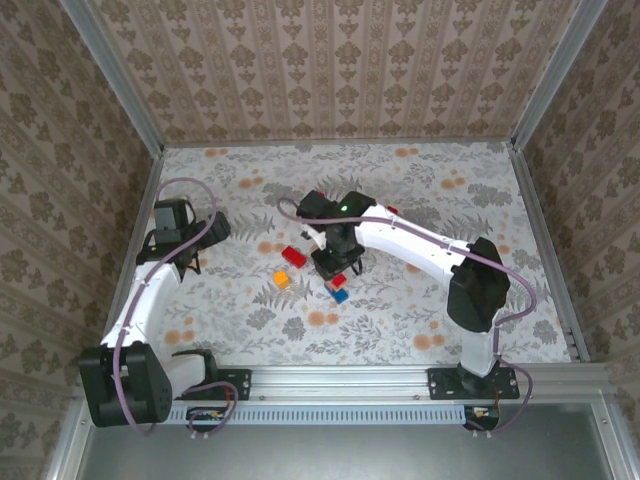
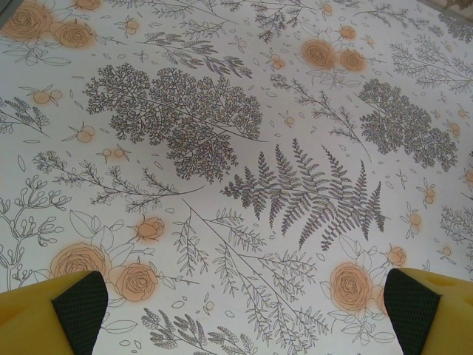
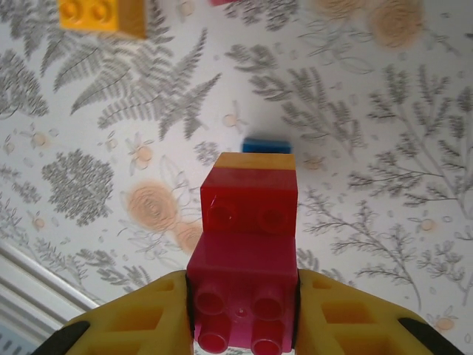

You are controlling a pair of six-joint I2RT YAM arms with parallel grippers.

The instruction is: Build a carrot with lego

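My right gripper (image 3: 242,314) is shut on a magenta lego brick (image 3: 244,259), its studs facing the camera. A translucent red brick (image 3: 251,203) and a thin orange layer (image 3: 255,160) are stacked beyond it. A blue brick (image 3: 266,145) shows just past the stack's far end; I cannot tell whether it is joined. From above, the right gripper (image 1: 337,270) stands mid-table over the red and blue ends (image 1: 338,291). A loose orange brick (image 1: 282,279) and a loose red brick (image 1: 295,255) lie just to its left. My left gripper (image 2: 245,310) hangs open over bare cloth.
The table is covered by a flowered cloth (image 1: 440,300) and walled on three sides by patterned panels. Another small red brick (image 1: 391,210) lies behind the right arm. The left gripper (image 1: 192,258) sits near the table's left edge. An orange brick (image 3: 100,15) lies at the right wrist view's top left.
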